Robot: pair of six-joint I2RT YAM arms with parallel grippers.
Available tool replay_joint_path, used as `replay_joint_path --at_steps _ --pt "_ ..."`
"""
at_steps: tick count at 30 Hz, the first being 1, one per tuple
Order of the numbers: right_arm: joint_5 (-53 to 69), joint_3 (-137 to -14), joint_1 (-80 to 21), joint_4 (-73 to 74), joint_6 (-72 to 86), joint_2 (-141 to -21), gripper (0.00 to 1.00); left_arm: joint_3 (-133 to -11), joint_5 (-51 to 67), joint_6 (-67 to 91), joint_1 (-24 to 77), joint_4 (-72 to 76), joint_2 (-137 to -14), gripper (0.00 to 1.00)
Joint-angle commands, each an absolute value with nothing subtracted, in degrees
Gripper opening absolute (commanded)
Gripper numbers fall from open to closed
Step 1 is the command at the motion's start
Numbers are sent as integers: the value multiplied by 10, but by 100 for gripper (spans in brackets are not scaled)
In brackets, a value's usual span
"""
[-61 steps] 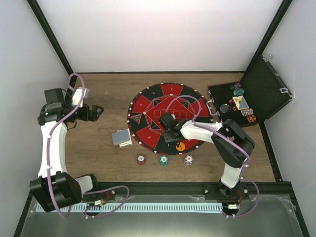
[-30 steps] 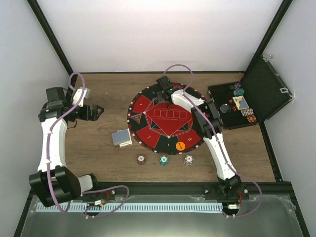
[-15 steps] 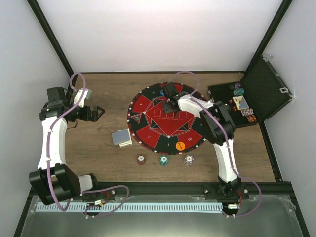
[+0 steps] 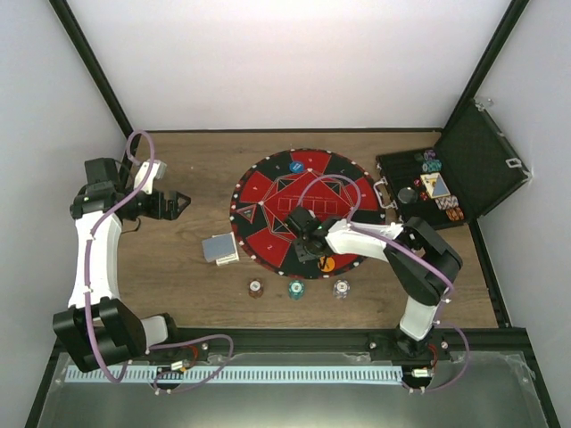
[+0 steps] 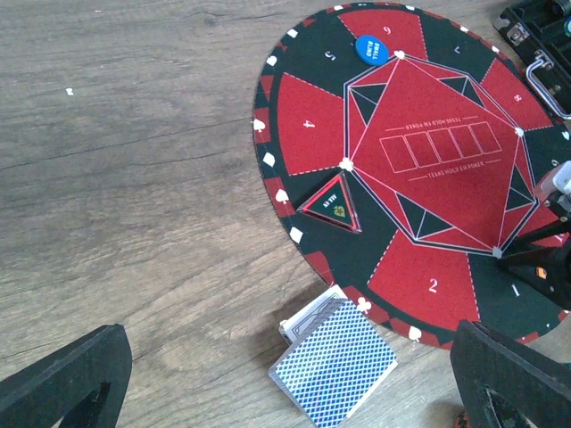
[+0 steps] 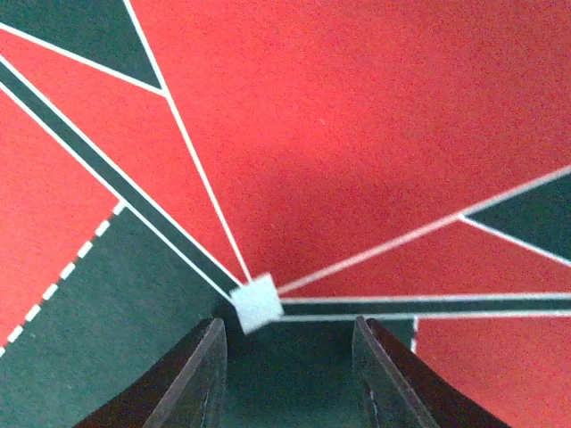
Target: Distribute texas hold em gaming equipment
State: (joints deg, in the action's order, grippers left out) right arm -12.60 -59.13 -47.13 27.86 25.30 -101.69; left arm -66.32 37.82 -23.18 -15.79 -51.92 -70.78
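Counts on and around the one round mat point(image 4: 268, 192)

On the mat: one blue chip point(image 4: 295, 167) at the far edge, one orange chip point(image 4: 326, 265) at the near edge and one triangular marker point(image 4: 245, 214). Just off its near edge are three stacks of chips: one red, one teal, one white. Left of it is one stack of cards point(image 4: 219, 248). Right of it is one open case point(image 4: 486, 165), its chips too small to count.

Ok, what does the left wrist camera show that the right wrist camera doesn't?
Only the left wrist view: the card deck, a blue chip, the triangular all-in marker, bare wooden table and a corner of the black case. Only the right wrist view: the right gripper from behind, jaws apart with nothing between them. Both: the red and dark round poker mat.
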Motion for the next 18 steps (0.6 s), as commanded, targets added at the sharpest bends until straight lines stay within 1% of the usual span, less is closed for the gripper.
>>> replay_joint_path --at_steps 1,6,11,15,18 --pt "-131 -554 -476 315 291 -989 40 -676 391 -236 -161 -528 -689 100" --pt "-128 -521 -477 325 303 -958 41 -678 395 -235 -162 -531 -686 100" --pt "-134 -499 -477 337 308 -944 50 -678 396 -234 -161 -531 -686 100" --pt "-156 -491 -477 349 321 -936 50 -681 395 -233 -161 -532 -685 100" --pt "-188 -513 -477 386 343 -945 49 -683 396 -232 -161 -533 -685 100"
